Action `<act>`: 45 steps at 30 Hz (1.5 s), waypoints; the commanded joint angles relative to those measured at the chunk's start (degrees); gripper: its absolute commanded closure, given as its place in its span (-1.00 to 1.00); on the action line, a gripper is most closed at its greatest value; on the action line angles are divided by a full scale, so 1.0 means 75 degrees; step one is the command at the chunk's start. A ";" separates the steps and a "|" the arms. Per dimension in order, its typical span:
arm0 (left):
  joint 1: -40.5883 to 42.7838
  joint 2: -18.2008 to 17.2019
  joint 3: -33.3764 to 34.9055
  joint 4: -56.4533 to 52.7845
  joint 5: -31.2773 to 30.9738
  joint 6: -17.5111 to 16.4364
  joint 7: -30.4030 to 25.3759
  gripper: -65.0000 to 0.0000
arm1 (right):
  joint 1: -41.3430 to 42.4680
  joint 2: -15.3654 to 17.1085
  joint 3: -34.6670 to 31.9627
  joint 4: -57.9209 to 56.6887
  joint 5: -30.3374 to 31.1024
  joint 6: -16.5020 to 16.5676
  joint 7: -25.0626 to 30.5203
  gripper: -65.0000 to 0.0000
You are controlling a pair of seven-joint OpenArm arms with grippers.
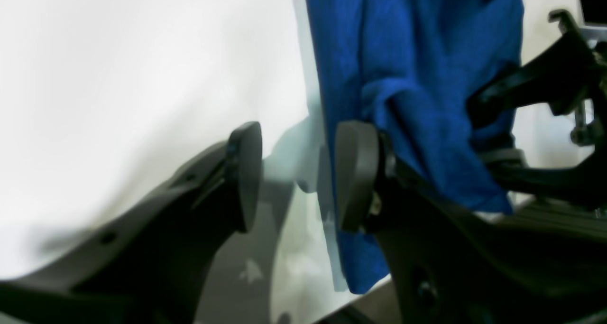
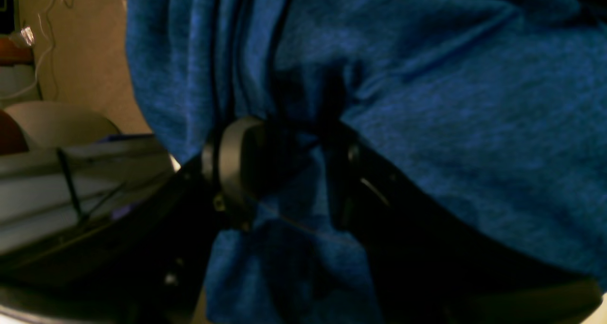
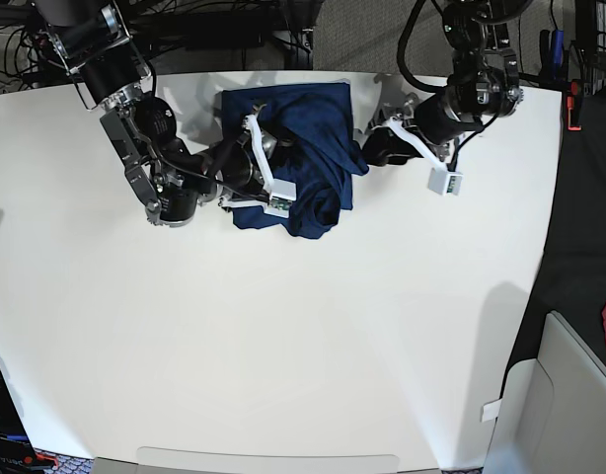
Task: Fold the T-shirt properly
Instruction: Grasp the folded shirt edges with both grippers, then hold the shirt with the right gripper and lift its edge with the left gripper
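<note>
Probably for arranging the folds, I am having my right hand (image 2: 296,172) spread at the T-shirt (image 3: 328,118), my left hand (image 1: 298,177) spread beside.

From high above the counter (image 3: 313,346), our base view looks steeply down, facing the arms' edge and taking in most of the surface. Our left wrist view looks close along its tool (image 1: 298,177); our right one, past its tool (image 2: 294,174), sits nearer the T-shirt (image 2: 474,124), which we see in all three.
</note>
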 commanded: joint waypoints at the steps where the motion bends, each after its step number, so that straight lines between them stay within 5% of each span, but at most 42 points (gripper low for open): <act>1: -0.0052 -0.0031 -0.0069 0.0235 -0.0142 -0.0078 -0.0047 0.23 | 0.0157 -0.0136 0.0058 -0.0025 -0.0013 0.0016 -0.0005 0.33; 15: 0.0382 -0.0042 -0.1054 0.0739 -0.0154 -0.0078 -0.0035 0.23 | 0.0169 -0.2199 0.0750 -0.0834 -0.0834 0.0016 -0.0005 0.33; 20: 0.0675 -0.0007 -0.1065 0.1654 -0.0154 -0.0078 -0.0093 0.23 | 0.0122 -0.2235 0.0785 -0.0763 -0.0787 0.0016 -0.0005 0.33; 30: 0.0909 -0.0031 -0.0210 0.1724 -0.0693 -0.0113 -0.0105 0.28 | 0.0157 -0.2188 0.2766 -0.0763 0.0420 0.0016 -0.0005 0.33; 41: 0.0874 -0.0042 0.0294 0.1689 -0.0798 -0.0078 -0.0105 0.31 | 0.0204 -0.2024 0.3012 -0.0763 0.0444 0.0016 -0.0005 0.33; 45: 0.0862 -0.0007 0.0365 0.1618 -0.0001 -0.0067 -0.0105 0.30 | 0.0251 -0.2012 0.3024 -0.0763 0.0444 0.0016 -0.0005 0.33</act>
